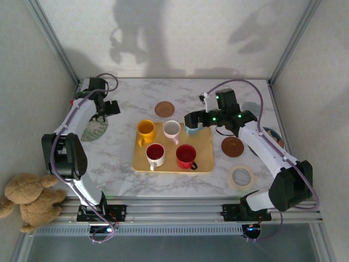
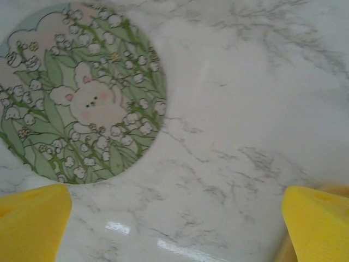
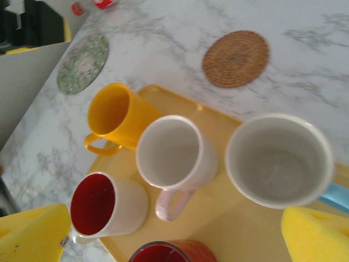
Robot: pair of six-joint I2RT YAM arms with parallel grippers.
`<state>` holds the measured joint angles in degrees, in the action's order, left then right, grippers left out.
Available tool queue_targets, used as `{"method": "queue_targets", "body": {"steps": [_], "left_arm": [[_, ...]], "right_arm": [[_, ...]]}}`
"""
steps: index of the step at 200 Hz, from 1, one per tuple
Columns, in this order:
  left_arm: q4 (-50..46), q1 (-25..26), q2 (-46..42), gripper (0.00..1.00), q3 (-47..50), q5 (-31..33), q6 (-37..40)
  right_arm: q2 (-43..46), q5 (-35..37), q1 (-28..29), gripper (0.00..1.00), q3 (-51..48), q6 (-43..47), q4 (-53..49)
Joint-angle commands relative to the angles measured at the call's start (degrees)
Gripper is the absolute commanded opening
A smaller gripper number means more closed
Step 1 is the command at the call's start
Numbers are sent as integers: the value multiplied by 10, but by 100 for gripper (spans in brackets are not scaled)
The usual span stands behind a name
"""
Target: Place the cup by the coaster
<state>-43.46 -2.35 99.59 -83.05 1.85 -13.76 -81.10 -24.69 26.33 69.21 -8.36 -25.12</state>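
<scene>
Several cups stand on the yellow tray (image 1: 202, 143): a yellow cup (image 1: 145, 130) (image 3: 117, 114), a white cup with a pink handle (image 1: 172, 130) (image 3: 174, 155), a light blue cup (image 1: 192, 131) (image 3: 278, 161), a white cup with a red inside (image 1: 155, 154) (image 3: 106, 204) and a red cup (image 1: 186, 155) (image 3: 172, 252). My right gripper (image 1: 195, 121) (image 3: 174, 240) hangs open above the tray, over the blue cup, holding nothing. My left gripper (image 1: 107, 109) (image 2: 174, 229) is open over bare marble, right beside the floral rabbit coaster (image 1: 94, 130) (image 2: 82, 93).
A woven brown coaster (image 1: 164, 109) (image 3: 235, 58) lies behind the tray, and a dark brown coaster (image 1: 233, 146) lies to its right. A patterned coaster (image 1: 274, 136) sits under the right arm. A tape roll (image 1: 241, 177) lies front right. A teddy bear (image 1: 30, 199) sits off the table, front left.
</scene>
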Motion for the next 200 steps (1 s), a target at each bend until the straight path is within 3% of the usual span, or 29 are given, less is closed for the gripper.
{"method": "queue_targets", "body": {"steps": [1, 67, 200], "left_arm": [[19, -21, -13, 97, 31, 15, 3], [67, -56, 32, 82, 71, -17, 10], [115, -78, 143, 84, 67, -57, 21]], "right_arm": [[-17, -31, 24, 99, 22, 29, -3], [-44, -26, 59, 99, 44, 22, 3], [-58, 27, 90, 99, 53, 12, -2]]}}
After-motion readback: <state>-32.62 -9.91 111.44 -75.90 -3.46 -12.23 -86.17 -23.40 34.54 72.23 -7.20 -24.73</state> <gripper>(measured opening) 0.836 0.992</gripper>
